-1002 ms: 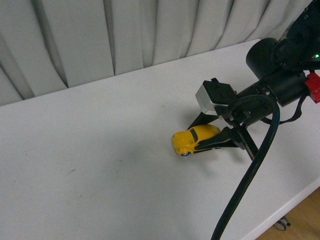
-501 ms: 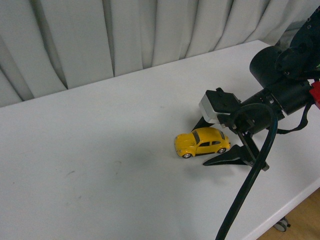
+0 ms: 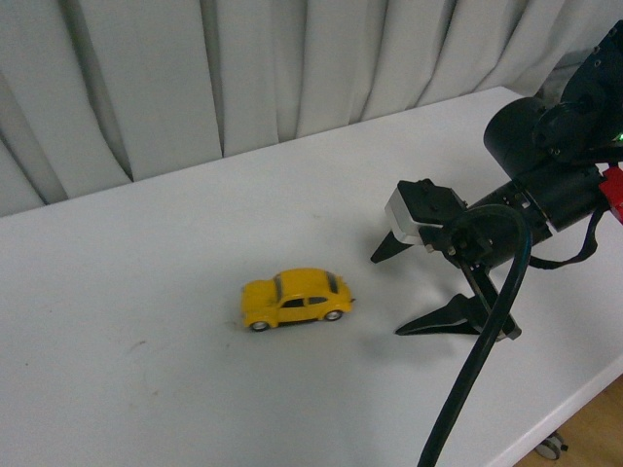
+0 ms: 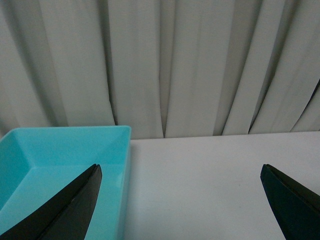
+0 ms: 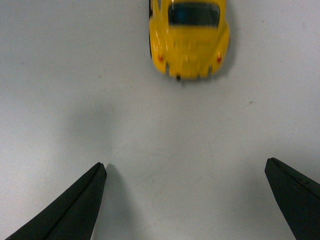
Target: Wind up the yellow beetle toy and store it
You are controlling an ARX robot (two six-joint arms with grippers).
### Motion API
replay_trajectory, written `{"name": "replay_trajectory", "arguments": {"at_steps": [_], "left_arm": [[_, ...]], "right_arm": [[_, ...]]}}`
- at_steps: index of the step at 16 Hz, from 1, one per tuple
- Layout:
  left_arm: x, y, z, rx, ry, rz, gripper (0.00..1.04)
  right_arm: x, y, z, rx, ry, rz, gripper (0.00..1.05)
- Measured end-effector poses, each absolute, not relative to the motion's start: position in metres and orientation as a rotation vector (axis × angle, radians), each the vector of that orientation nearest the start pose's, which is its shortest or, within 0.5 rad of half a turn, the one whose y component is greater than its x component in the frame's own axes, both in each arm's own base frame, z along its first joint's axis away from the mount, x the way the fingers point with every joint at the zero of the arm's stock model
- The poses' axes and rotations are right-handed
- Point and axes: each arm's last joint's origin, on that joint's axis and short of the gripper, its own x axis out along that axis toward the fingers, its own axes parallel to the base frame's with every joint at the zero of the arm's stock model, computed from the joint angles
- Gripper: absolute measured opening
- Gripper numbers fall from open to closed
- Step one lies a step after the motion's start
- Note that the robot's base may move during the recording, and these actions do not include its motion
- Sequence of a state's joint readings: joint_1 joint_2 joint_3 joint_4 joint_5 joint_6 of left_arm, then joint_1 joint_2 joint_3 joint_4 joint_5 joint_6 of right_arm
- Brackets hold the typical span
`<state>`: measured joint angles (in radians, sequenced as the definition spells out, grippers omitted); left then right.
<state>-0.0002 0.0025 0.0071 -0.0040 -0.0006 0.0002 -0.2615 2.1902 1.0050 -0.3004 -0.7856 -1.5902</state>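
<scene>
Yellow beetle (image 3: 296,299) stands upright on its wheels on the white counter (image 3: 136,263), near the middle of the front view and side-on to the camera, nose toward the robot's left.

Right jaws: spread wide and holding nothing. Both black fingertips (image 3: 380,255) sit low, close to the counter; contact with the surface cannot be determined. The beetle is apart from them, on the robot's left of the tips and roughly in line with the gap. In the right wrist view the beetle's rear, with two small red lamps, faces the jaws, and bare counter lies between car and tips. A black cable (image 3: 487,341) loops down from the right arm in front of the jaws.

Left jaws: seen in the left wrist view only. They are spread wide and hold nothing. Beyond them a teal bin (image 4: 60,150) rests on the counter, close to a pale pleated curtain (image 4: 200,65). One fingertip (image 4: 85,200) overlaps the bin in that view; its height above the bin cannot be determined.
</scene>
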Motion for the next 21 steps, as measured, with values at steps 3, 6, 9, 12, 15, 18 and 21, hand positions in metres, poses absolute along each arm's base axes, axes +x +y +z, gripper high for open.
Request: {"name": "replay_trajectory", "arguments": {"at_steps": [3,6,9,12,15,18,21], "left_arm": [[0.0974,0.0000,0.1653,0.000,-0.001,0.000,0.98],[0.0974,0.0000,0.1653,0.000,-0.001,0.000,0.98],[0.0974,0.0000,0.1653,0.000,-0.001,0.000,0.98],[0.0974,0.0000,0.1653,0.000,-0.001,0.000,0.98],[0.0974,0.0000,0.1653,0.000,-0.001,0.000,0.98],[0.0974,0.0000,0.1653,0.000,-0.001,0.000,0.98],[0.0974,0.0000,0.1653,0.000,-0.001,0.000,0.98]], "right_arm": [[0.3227,-0.0652,0.0258,-0.598,0.599,1.209,0.98],[0.3228,-0.0652,0.0258,-0.598,0.599,1.208,0.98],[0.3229,-0.0651,0.0257,-0.600,0.598,1.208,0.98],[0.3227,-0.0649,0.0255,-0.599,0.598,1.206,0.98],[0.3228,-0.0650,0.0254,-0.598,0.598,1.203,0.98],[0.3227,-0.0649,0.0251,-0.594,0.601,1.199,0.98],[0.3227,-0.0649,0.0250,-0.592,0.602,1.196,0.98]]}}
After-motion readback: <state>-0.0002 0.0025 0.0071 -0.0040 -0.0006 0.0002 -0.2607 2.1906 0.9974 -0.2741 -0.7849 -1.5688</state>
